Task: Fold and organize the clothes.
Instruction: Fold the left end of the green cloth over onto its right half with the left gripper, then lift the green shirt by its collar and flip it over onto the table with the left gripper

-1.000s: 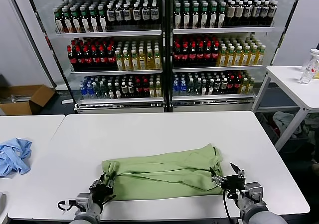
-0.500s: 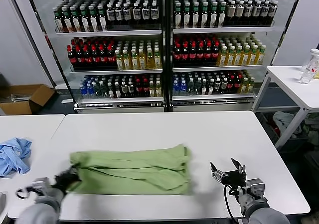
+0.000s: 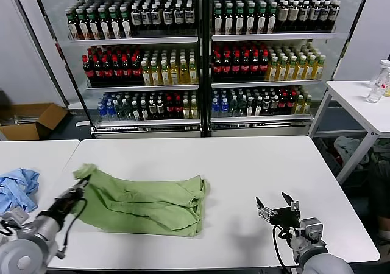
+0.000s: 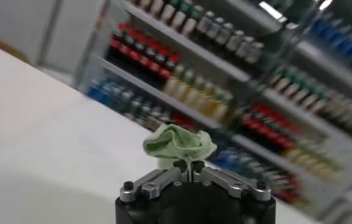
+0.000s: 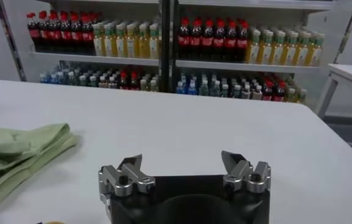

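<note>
Our left pincer [image 3: 78,187] is pressed together on a corner of the soft light-green folded shirt [image 3: 146,202] at about 9 o'clock on the white surface [image 3: 244,164]. The shirt lies left of the middle, its pinched corner lifted. Our right pincer [image 3: 275,211] rests at 4 o'clock, fingers spread wide, holding nothing, well apart from the shirt.

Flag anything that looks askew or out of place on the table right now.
The green shirt lies skewed and rumpled toward the table's left edge, one corner lifted where the left gripper pinches it. The right gripper sits open, apart from it.
</note>
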### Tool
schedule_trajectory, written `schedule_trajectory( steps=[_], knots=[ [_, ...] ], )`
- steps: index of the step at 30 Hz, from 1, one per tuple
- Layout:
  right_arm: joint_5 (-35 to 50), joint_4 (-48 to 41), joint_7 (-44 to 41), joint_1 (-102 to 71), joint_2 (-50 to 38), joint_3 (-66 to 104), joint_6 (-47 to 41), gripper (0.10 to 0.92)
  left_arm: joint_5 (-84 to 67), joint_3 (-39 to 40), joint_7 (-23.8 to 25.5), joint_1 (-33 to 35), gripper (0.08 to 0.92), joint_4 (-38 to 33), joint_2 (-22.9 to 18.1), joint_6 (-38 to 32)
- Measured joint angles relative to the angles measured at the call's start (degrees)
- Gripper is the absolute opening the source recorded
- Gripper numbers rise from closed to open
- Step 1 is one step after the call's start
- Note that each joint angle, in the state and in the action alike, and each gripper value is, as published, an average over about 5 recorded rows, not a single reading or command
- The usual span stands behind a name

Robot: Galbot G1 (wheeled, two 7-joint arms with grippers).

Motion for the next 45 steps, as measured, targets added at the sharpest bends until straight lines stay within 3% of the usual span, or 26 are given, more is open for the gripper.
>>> schedule_trajectory(
  steps=[10, 17, 26, 35, 42, 45],
  knots=[
    [0.1, -0.2, -0.1, 0.9, -0.3, -0.4, 0.2, 0.823, -3.0, 13.0, 0.4, -4.1, 0.096, -0.6, -7.0, -1.7],
    [0.5, -0.6, -0.3, 1.9, -0.5, -0.8, 0.3, 0.823, 2.4, 21.7, 1.0, -8.1, 0.107, 3.4, -9.0, -1.8],
    [0.5, -1.2, -0.5, 3.2, -0.7, -1.7, 0.5, 0.823, 13.2, 26.6, 3.6, -9.1, 0.341, 4.2, -9.1, -2.6],
    [0.5, -1.8, -0.5, 4.3, -0.5, -2.3, 0.5, 0.823, 18.7, 25.7, 5.7, -7.1, 0.600, 0.7, -8.1, -2.7],
    [0.4, -1.8, -0.6, 4.5, -0.2, -2.2, 0.7, 0.823, 25.9, 22.2, 3.9, -5.7, 0.791, 1.6, -5.9, -3.9],
    [0.4, -1.8, -0.6, 4.5, 0.0, -2.2, 0.7, 0.823, 30.0, 21.5, 2.7, -5.3, 0.818, 3.9, -4.9, -4.0]
  ],
)
